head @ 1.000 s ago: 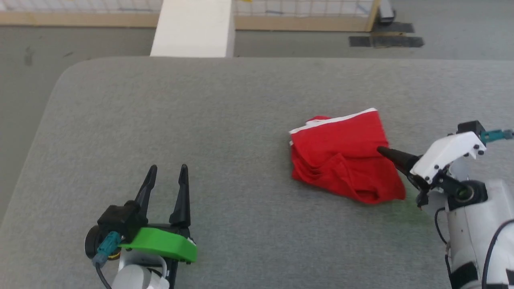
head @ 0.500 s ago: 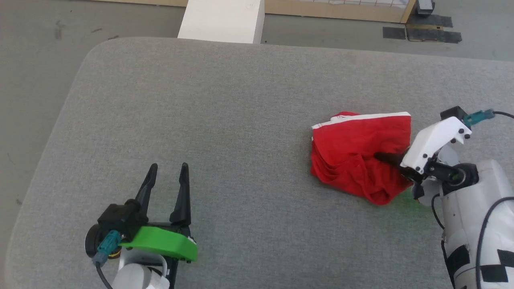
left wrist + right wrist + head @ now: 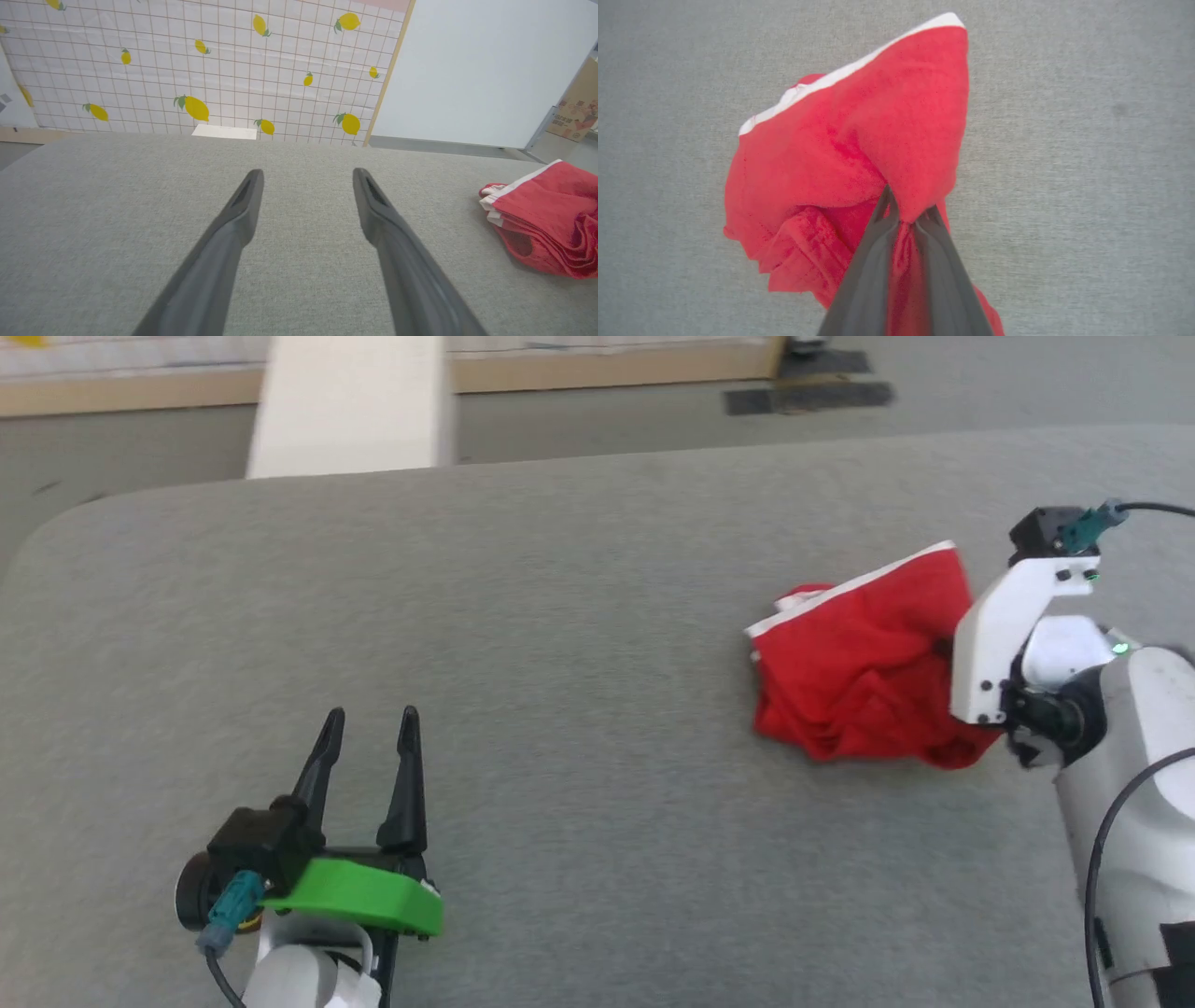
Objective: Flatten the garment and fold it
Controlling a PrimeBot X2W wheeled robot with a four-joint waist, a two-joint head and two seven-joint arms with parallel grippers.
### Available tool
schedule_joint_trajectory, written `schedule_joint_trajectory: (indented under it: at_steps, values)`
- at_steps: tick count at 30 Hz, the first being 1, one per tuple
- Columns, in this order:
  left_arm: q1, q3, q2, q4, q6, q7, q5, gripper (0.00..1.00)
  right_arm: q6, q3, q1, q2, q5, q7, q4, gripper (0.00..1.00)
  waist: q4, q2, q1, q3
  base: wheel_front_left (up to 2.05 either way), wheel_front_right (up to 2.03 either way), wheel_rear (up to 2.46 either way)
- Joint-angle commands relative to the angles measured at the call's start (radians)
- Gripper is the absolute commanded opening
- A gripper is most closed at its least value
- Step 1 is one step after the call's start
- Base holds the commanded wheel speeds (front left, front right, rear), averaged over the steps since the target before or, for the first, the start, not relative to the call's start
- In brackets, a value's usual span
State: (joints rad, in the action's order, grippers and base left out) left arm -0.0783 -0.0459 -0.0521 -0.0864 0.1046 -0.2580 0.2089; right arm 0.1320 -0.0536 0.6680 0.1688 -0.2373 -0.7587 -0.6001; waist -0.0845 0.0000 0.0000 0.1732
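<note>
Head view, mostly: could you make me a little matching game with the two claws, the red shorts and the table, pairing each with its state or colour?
Things:
1. left gripper
2. right gripper
3. garment
4. table

States:
A. crumpled in a red heap
B. plain grey
C. open, holding nothing
D. shut on red fabric

Pairs: 1-C, 2-D, 3-A, 4-B.

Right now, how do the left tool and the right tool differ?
The left tool stands open and empty; the right tool is pinched shut on the red garment. The left tool wears a green cover, the right tool a white cover. Both have two long dark fingers.
</note>
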Motion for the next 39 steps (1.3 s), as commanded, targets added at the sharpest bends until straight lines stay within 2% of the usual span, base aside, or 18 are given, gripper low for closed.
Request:
schedule_joint_trajectory:
  at_steps: [1,7,13,18,20,27,28,29,30,35,39]
  values:
    - [-0.022,0.002,0.002,0.007,0.006,-0.004,-0.014,1.00,-0.001,0.021,-0.012,0.023,0.030,0.019,0.017,0.00,-0.140,0.0000,0.0000,0.033,0.00,0.00,0.00]
    - [-0.072,-0.008,-0.008,0.020,0.016,-0.004,-0.046,1.00,-0.001,0.096,0.018,0.114,0.147,0.107,0.046,0.00,-0.248,0.0000,0.0000,0.109,0.00,0.00,0.00]
    - [-0.130,-0.016,-0.048,0.044,0.021,-0.004,-0.070,1.00,-0.001,0.101,0.100,0.166,0.263,0.231,0.031,0.00,-0.307,0.0000,0.0000,0.217,0.00,0.00,0.00]
    - [-0.172,-0.024,-0.093,0.062,0.023,-0.004,-0.083,1.00,-0.001,0.041,0.173,0.167,0.342,0.325,-0.021,0.00,-0.312,0.0000,0.0000,0.303,0.00,0.00,0.00]
    - [-0.202,-0.032,-0.121,0.070,0.023,-0.002,-0.089,1.00,-0.001,-0.025,0.216,0.169,0.402,0.385,-0.072,0.00,-0.289,0.0000,0.0000,0.359,0.00,0.00,0.00]
    - [-0.211,-0.035,-0.138,0.074,0.021,-0.001,-0.084,1.00,-0.001,-0.153,0.239,0.162,0.512,0.483,-0.155,0.00,-0.249,0.0000,0.0000,0.378,0.00,0.00,0.00]
    - [-0.209,-0.035,-0.136,0.072,0.020,-0.001,-0.082,1.00,-0.001,-0.161,0.238,0.161,0.530,0.500,-0.159,0.31,-0.245,0.0000,0.0000,0.372,0.00,0.00,0.00]
    - [-0.207,-0.035,-0.133,0.068,0.018,-0.001,-0.080,1.00,-0.001,-0.173,0.233,0.162,0.552,0.515,-0.166,0.81,-0.240,0.0000,0.0000,0.360,0.00,0.00,0.00]
    - [-0.203,-0.035,-0.129,0.064,0.016,-0.002,-0.077,1.00,-0.001,-0.188,0.229,0.164,0.571,0.529,-0.170,1.00,-0.235,0.0000,0.0000,0.347,0.00,0.00,0.00]
    - [-0.179,-0.034,-0.100,0.032,0.011,-0.003,-0.055,1.00,-0.001,-0.243,0.196,0.170,0.613,0.594,-0.176,1.00,-0.213,0.0000,0.0000,0.256,0.00,0.00,0.00]
    - [-0.136,-0.025,-0.066,0.008,0.010,-0.003,-0.032,1.00,-0.001,-0.263,0.148,0.145,0.569,0.694,-0.164,1.00,-0.191,0.0000,0.0000,0.152,0.00,0.00,0.00]
